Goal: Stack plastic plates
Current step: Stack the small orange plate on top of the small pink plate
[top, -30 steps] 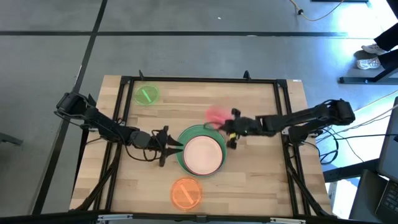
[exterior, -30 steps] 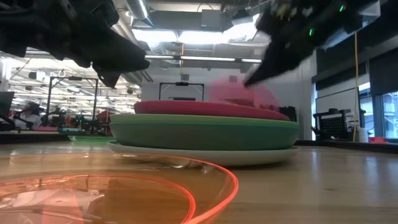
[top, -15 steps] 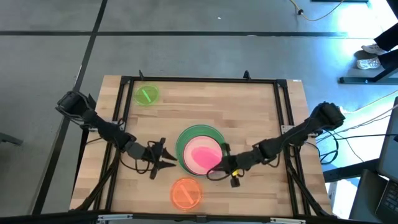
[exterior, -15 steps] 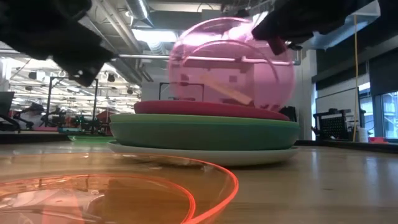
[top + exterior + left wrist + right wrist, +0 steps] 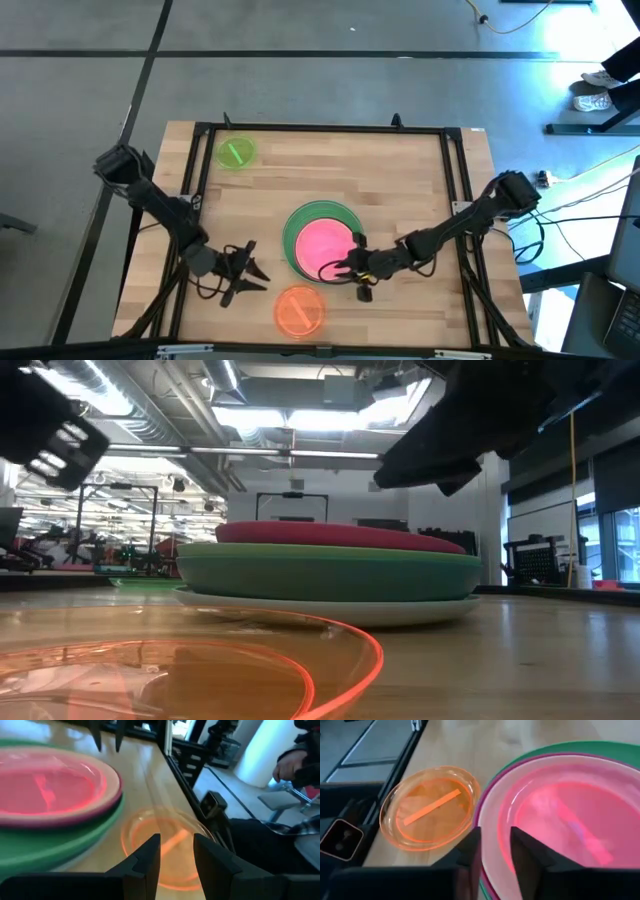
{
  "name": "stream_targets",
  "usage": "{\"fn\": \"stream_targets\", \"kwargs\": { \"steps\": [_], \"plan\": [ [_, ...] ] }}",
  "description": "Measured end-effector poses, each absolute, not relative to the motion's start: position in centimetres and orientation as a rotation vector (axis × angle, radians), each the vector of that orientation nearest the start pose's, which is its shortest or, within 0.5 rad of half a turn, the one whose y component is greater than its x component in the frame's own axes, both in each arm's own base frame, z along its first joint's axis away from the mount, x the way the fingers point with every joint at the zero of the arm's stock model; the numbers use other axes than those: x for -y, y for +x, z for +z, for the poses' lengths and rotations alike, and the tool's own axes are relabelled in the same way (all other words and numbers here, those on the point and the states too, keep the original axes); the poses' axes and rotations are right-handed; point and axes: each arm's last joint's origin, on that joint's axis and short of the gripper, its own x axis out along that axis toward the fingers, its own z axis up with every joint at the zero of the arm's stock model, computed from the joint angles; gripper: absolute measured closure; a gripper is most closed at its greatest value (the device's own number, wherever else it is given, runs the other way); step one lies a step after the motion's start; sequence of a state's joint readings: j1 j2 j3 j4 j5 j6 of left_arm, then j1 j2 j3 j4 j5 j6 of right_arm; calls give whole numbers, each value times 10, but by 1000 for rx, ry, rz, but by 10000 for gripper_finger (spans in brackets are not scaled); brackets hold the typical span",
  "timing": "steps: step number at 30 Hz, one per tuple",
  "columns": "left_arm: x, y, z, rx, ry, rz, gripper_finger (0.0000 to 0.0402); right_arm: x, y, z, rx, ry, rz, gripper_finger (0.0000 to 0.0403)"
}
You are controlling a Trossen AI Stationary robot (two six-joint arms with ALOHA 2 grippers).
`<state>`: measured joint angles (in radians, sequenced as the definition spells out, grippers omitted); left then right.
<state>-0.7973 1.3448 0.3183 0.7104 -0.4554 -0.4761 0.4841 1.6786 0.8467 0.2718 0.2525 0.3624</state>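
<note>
While open, R fingers (image 5: 352, 268) beside pink plate (image 5: 322, 248)

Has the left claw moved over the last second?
Yes. The left claw has pulled back from the plate stack toward the translucent orange plastic plate.

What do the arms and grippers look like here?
Both arms are dark, slim and jointed, with black cables looping near the wrists. The left gripper and right gripper each end in two dark, tapered, pointed fingers. No markings legible.
</note>
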Motion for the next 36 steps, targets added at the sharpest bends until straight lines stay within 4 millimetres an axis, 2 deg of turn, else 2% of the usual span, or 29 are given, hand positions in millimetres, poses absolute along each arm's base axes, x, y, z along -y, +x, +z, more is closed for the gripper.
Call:
{"fn": "stream_targets", "kwargs": {
  "steps": [3,6,9,14,19,23,27,32,36],
  "plan": [
    [161,164,147,-364,-302,-286,292,-154,306,178,-525,172,161,275],
    [165,162,138,-404,-301,-288,292,-168,311,196,-460,216,221,256],
    [167,163,129,-438,-307,-273,292,-188,318,209,-417,211,256,252],
    [173,168,121,-462,-346,-269,292,-225,336,213,-432,73,326,255],
    [187,177,119,-476,-335,-293,292,-257,356,196,-613,-127,354,256],
    [195,183,116,-497,-308,-338,292,-270,363,182,-766,-223,373,256],
    [197,185,112,-509,-295,-329,292,-273,365,170,-842,-305,405,256],
    [192,190,111,-508,-298,-305,292,-275,366,159,-847,-392,468,256],
    [190,193,111,-506,-301,-290,292,-277,369,142,-844,-472,502,256]
  ]
}}
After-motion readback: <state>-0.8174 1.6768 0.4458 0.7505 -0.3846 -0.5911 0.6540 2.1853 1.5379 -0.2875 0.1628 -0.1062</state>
